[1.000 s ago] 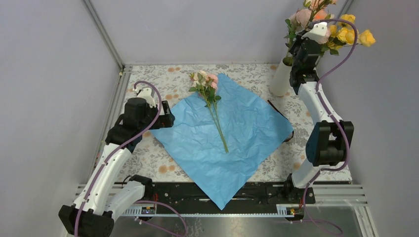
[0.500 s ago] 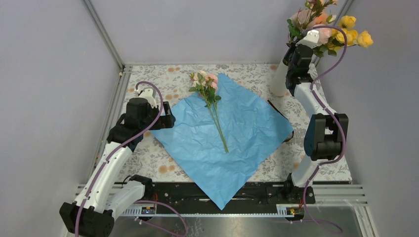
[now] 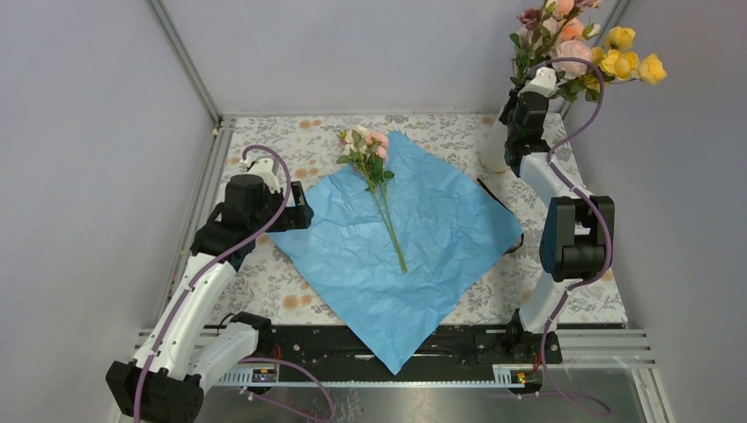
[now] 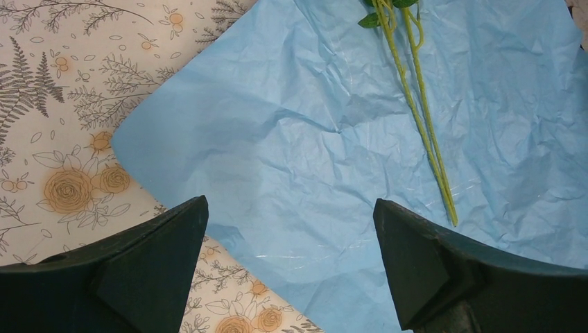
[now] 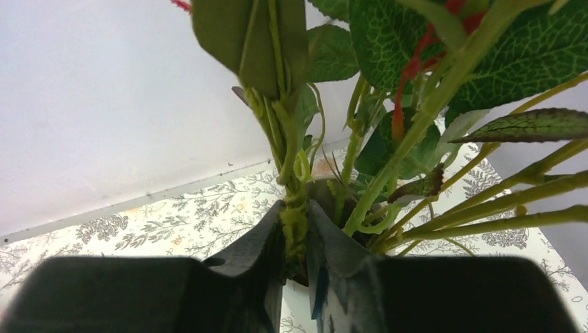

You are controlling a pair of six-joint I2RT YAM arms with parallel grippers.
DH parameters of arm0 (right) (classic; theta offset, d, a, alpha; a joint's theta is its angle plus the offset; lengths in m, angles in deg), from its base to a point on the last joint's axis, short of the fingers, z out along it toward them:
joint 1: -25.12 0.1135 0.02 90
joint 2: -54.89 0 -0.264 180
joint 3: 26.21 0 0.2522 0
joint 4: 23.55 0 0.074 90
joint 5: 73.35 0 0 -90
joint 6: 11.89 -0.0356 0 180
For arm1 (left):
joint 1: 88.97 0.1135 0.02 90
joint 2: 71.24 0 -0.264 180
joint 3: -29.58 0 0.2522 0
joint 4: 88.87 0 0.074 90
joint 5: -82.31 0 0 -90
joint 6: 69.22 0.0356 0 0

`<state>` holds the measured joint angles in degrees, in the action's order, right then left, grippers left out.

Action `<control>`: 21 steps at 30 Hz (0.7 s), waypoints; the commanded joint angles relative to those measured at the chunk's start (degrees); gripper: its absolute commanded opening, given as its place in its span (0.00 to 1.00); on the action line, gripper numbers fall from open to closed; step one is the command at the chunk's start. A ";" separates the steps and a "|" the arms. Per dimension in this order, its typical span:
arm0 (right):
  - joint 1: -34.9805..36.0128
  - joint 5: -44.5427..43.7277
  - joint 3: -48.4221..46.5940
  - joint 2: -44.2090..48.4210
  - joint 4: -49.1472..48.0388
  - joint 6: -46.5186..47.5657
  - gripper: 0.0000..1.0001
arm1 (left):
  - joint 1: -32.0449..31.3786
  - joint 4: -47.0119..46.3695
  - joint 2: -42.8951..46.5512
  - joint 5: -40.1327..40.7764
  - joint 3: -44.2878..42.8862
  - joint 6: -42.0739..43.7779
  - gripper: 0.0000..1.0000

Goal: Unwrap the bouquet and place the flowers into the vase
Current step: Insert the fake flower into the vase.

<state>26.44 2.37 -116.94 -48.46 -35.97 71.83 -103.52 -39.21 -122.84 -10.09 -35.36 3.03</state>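
The left arm (image 3: 189,308) and the right arm (image 3: 543,174) are built alike: smooth white tubular links joined by chunky black motor housings, with a bulky black elbow block (image 3: 574,238) on the right one. A thin purple cable (image 3: 264,157) loops along each arm. Both are bolted to a black base rail (image 3: 308,339). The left hand (image 4: 290,205) has two dark, matte, wedge-shaped fingers (image 4: 145,270). The right hand (image 5: 297,211) has the same dark fingers, one bearing a bluish streak (image 5: 320,290).

The right end effector (image 5: 296,216) sinks to the vase (image 3: 491,152) at far right, bringing the flowers (image 3: 573,40) lower, stems into its mouth.
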 commanded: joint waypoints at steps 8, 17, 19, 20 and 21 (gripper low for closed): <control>-0.26 0.22 2.04 4.20 -1.31 -0.01 0.40 | 0.34 -2.68 0.48 -1.92 0.02 1.06 0.99; -0.26 0.35 7.94 10.20 -2.28 -2.43 0.50 | 0.33 -2.68 1.30 -2.40 0.20 1.02 0.99; -0.27 0.46 9.66 11.55 -2.89 -3.03 0.52 | 0.35 -2.68 1.57 -2.36 0.29 1.02 0.99; -0.27 0.73 10.42 12.32 -2.84 -3.23 0.53 | 0.31 -2.72 1.72 -2.41 0.33 0.98 0.99; -0.22 1.26 11.26 13.19 -2.98 -3.30 0.53 | 0.31 -2.75 1.82 -2.40 0.35 0.97 0.99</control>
<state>26.44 2.83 -106.08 -37.89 -36.14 69.53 -103.52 -39.19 -122.29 -11.64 -35.16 3.09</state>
